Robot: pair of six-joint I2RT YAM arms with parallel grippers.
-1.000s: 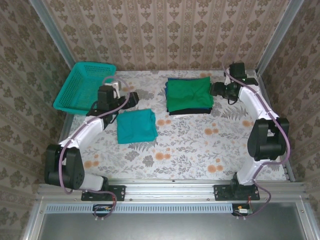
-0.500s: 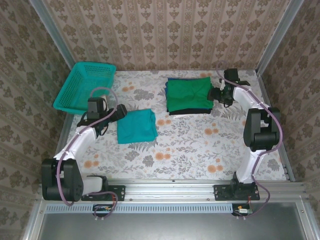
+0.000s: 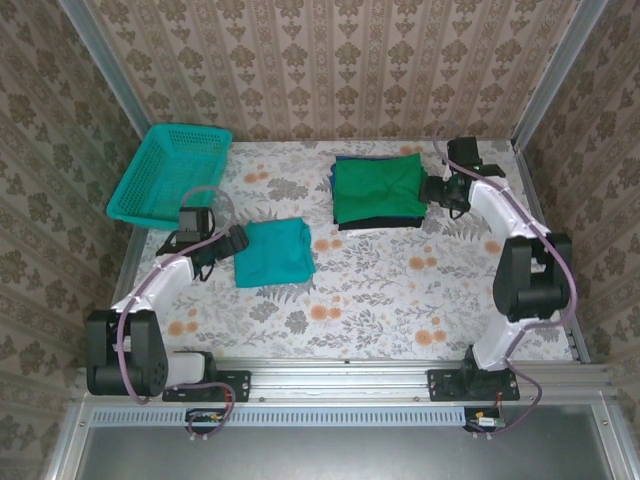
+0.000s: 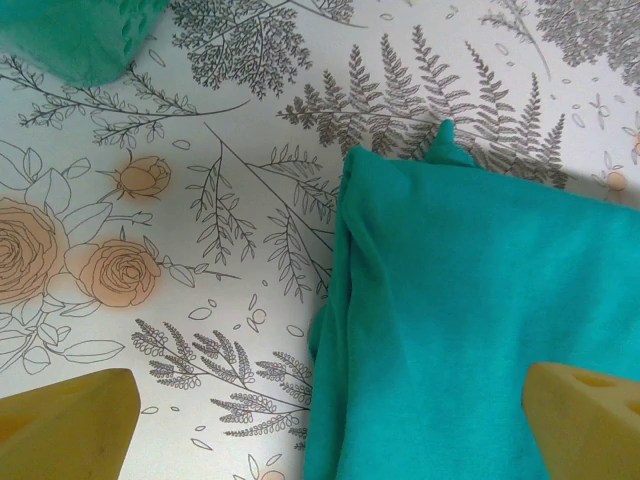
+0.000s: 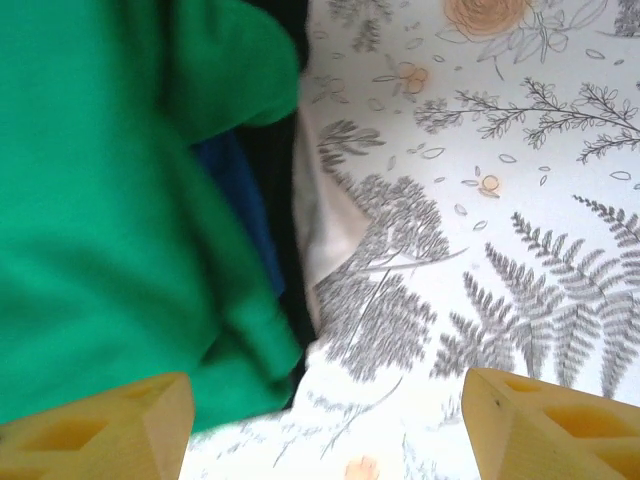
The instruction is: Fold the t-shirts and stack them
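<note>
A folded teal t-shirt [image 3: 273, 251] lies on the left half of the flowered table; in the left wrist view its left edge [image 4: 480, 330] runs between my fingers. My left gripper [image 3: 237, 242] [image 4: 330, 425] is open at that edge, with one yellow fingertip [image 4: 65, 425] over bare cloth-free table and the other fingertip [image 4: 585, 415] over the shirt. A stack of folded t-shirts with a green one [image 3: 377, 190] [image 5: 110, 220] on top, blue [image 5: 240, 210] and black below, sits at the back centre. My right gripper [image 3: 430, 189] [image 5: 325, 425] is open at the stack's right edge, holding nothing.
A teal mesh basket [image 3: 170, 172] stands at the back left, just beyond the left arm. The patterned tablecloth [image 3: 380, 290] spreads across the front. Metal frame rails run along the table's sides and near edge.
The left gripper came back from beside the basket and settled at the teal shirt's left edge. The right gripper stayed at the stack's right side, its jaws narrowing slightly.
</note>
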